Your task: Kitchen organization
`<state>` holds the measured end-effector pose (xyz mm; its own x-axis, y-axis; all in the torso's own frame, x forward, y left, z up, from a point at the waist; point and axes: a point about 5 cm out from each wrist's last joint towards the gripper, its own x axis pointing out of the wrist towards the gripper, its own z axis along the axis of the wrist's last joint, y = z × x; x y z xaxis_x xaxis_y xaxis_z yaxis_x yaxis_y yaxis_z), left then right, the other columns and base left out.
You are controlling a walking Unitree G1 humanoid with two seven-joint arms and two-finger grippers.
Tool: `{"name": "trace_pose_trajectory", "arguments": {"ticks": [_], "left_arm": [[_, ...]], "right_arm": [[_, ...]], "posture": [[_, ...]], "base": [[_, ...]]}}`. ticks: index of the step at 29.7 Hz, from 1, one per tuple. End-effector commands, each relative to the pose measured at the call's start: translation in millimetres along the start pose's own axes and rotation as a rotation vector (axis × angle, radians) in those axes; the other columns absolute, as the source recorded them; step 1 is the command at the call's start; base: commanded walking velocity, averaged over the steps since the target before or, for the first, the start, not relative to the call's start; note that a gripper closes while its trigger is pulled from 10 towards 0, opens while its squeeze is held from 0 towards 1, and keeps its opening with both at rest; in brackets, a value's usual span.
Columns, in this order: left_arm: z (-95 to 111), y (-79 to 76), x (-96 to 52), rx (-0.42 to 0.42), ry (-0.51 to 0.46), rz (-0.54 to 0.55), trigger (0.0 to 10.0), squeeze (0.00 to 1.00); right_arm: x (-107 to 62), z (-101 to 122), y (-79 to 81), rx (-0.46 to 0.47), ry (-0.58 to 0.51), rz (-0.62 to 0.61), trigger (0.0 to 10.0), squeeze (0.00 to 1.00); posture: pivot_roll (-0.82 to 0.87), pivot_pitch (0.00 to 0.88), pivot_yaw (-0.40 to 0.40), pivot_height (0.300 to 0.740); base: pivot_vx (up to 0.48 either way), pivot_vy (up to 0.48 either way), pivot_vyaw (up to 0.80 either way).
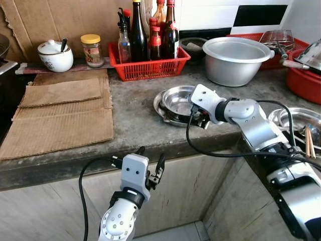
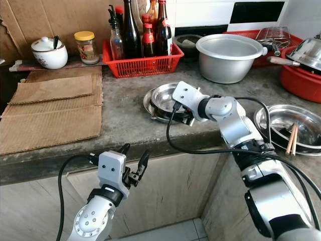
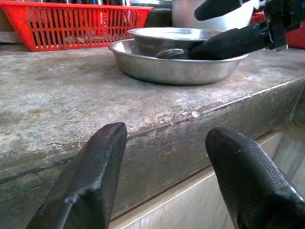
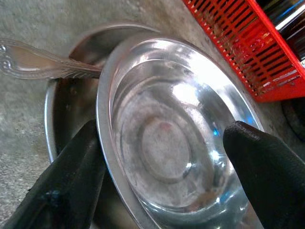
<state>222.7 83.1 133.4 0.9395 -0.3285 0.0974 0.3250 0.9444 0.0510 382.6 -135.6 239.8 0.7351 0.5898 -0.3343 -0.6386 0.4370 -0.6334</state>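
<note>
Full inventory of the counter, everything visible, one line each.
Steel bowl: 1, silver, in the steel dish mid-counter
Steel dish: 1, silver, under the bowl
Spoon: 1, silver, in the dish beside the bowl
Basket: 1, red, back of counter, holds dark bottles
Pot: 1, silver, right of basket
Jar: 1, yellow lid, left of basket
Lidded crock: 1, white, far back left
Cardboard: several sheets, brown, left counter
Chopsticks: pair, light wood, in steel basin at right
Right gripper: open, fingers either side of the bowl
Left gripper: open, in front of the counter edge
</note>
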Motion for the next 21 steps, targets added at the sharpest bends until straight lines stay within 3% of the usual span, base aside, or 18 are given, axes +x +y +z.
{"name": "trace_pose_trajectory", "arguments": {"ticks": [1, 5, 6, 9, 10, 11, 21], "left_arm": [[0, -1.4, 0.9, -0.003, 0.007, -0.006, 10.0, 0.00], [0, -1.8, 0.6, -0.004, 0.006, -0.005, 10.0, 0.00], [0, -1.9, 0.6, -0.004, 0.006, -0.005, 10.0, 0.00], [0, -1.8, 0.6, -0.004, 0.006, -0.004, 10.0, 0.00], [0, -1.9, 0.7, -0.005, 0.006, -0.004, 10.0, 0.00], [0, -1.9, 0.6, -0.005, 0.006, -0.004, 10.0, 0.00], [-1, -2.2, 0.7, -0.011, 0.008, -0.005, 10.0, 0.00]], "right_arm": [[-0.5, -1, -3.8, -0.003, 0.026, 0.004, 10.0, 0.00], [0.6, -2, -7.5, -0.007, 0.066, -0.014, 10.0, 0.00], [0.7, -1, -9.8, -0.014, 0.076, -0.018, 5.7, 0.00], [0.8, -1, -10.4, -0.014, 0.076, -0.017, 5.7, 0.00], [1.1, 1, -10.9, -0.021, 0.071, -0.016, 0.6, 0.00], [1.5, 4, -11.4, -0.027, 0.061, -0.015, 0.0, 0.00], [2.8, 17, -15.1, -0.001, -0.003, -0.041, 0.0, 0.00]], "posture": [[0.05, 0.083, -0.058, 0.740], [0.05, 0.082, -0.059, 0.740], [0.05, 0.082, -0.060, 0.740], [0.05, 0.082, -0.060, 0.740], [0.05, 0.082, -0.060, 0.740], [0.05, 0.080, -0.062, 0.740], [0.06, 0.071, -0.061, 0.740]], "base": [[0.000, 0.000, 0.00], [0.000, 0.000, 0.00], [0.000, 0.000, 0.00], [0.000, 0.000, 0.00], [0.000, 0.000, 0.00], [0.000, 0.000, 0.00], [0.000, 0.000, 0.00]]}}
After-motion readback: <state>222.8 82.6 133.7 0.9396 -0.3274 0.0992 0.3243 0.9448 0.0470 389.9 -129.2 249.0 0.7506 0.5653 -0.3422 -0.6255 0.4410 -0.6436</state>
